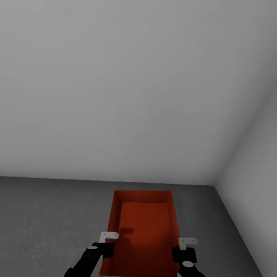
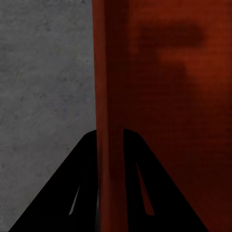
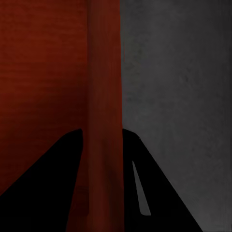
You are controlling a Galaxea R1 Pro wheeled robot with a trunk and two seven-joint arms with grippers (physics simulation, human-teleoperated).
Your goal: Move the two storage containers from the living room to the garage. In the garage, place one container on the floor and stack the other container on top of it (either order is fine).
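Observation:
One orange-red lidless storage container (image 1: 144, 227) lies lengthwise in front of me, over the dark grey concrete floor (image 1: 46, 223) of the garage. My left gripper (image 1: 104, 246) is shut on its left long wall (image 2: 110, 96), which runs up between the two black fingers (image 2: 77, 183). My right gripper (image 1: 184, 250) is shut on the right long wall (image 3: 104, 72) in the same way. The bin is empty inside. I cannot tell whether it rests on the floor or hangs just above it. The second container is out of view.
A plain pale grey wall (image 1: 115, 96) rises just beyond the container's far end. A second grey wall (image 1: 256, 169) closes the right side, forming a corner at the back right. Bare concrete stretches to the left of the bin.

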